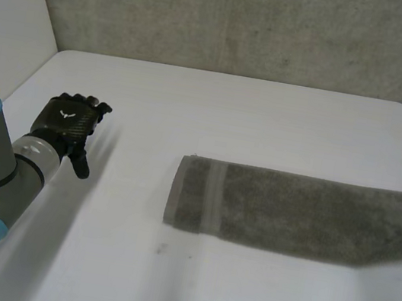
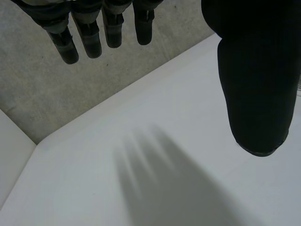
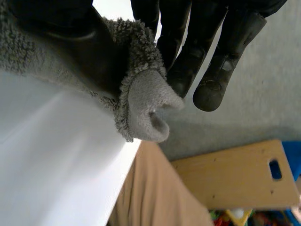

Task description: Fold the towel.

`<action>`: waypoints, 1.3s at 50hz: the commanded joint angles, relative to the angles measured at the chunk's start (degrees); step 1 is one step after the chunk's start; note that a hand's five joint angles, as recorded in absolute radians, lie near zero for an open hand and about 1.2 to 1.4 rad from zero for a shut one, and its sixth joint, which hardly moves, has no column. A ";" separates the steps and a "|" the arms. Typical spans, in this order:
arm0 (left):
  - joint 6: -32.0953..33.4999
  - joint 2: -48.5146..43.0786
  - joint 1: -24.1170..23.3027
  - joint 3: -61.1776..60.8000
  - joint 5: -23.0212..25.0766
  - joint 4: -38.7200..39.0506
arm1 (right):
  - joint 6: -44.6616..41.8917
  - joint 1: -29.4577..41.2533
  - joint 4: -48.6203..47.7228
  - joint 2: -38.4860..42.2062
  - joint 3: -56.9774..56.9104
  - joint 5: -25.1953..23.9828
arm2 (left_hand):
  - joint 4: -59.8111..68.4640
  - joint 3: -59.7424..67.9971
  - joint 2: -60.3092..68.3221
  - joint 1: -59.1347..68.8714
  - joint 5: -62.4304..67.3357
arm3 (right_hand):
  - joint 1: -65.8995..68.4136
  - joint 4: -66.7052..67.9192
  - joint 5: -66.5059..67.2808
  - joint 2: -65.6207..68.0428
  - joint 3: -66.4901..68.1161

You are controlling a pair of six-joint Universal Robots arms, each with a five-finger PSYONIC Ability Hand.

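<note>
Where the towel lies: the grey towel (image 1: 291, 212) is a long strip, flat on the white surface (image 1: 230, 117). It runs from the middle out to the robot's right side. The end with the woven band points toward the robot's left side.
Right robot hand: the right robot hand (image 3: 188, 52) pinches the other end of the towel between its thumb and its fingers. A small bunch of cloth pokes out of the pinch, right by the edge of the surface.
Left robot hand: the left robot hand (image 1: 70, 122) hangs over the bare surface with its fingers straight and a bit spread. It holds nothing and is well apart from the towel.
Slip risk: the pinch has just a little cloth in it. If the right robot hand pulls fast, I think the end could slide out and flop down.
Edge risk: the held end is by the edge. A dropped end could hang over the side and drag more towel after it.
Crooked fold risk: one robot hand alone holds the towel. If that end is carried over with no help, the strip could twist or slide on the smooth surface. Then the ends would not line up.
Helper risk: the left robot hand is far off. If it comes late, nothing pins the banded end down.
</note>
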 commanded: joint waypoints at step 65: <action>-1.05 -2.37 -19.55 3.07 1.76 0.18 | 19.61 33.55 -10.63 -3.34 19.67 -0.64 | 1.11 1.11 1.22 0.84 -1.04 | -62.78 -65.41 -64.63 -64.35 -64.33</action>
